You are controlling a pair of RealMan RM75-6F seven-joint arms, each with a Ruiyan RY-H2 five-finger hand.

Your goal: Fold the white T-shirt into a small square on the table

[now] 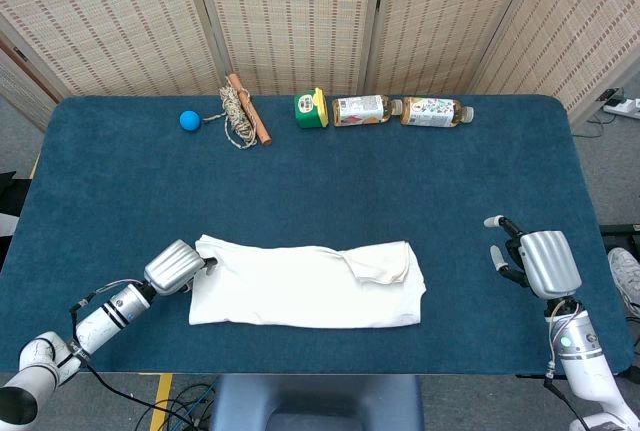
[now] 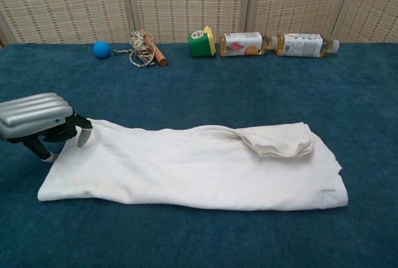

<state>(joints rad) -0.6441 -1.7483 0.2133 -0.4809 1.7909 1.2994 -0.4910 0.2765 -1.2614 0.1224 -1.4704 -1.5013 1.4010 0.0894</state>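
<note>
White T-shirt [image 1: 305,286] lying near front edge of blue desk [image 1: 300,181], folded into long band running left to right, sleeve flap turned over near right end. Left hand [image 1: 176,268] at band's left end, fingers curled at cloth edge; grasp unclear. Right hand [image 1: 537,262] well apart, empty, fingers spread.

Both views are bright and evenly lit, the light soft and seemingly from overhead; shadows are faint and short, a thin dark rim under the white T-shirt [image 2: 193,168] along its 6 o'clock edge; the left hand [image 2: 34,119] shows a mild sheen on its silver casing, with a small dark shadow beneath it; no strong glare on the blue table [image 1: 320,181]; focus is sharp throughout; the head view bows slightly toward its corners.
</note>
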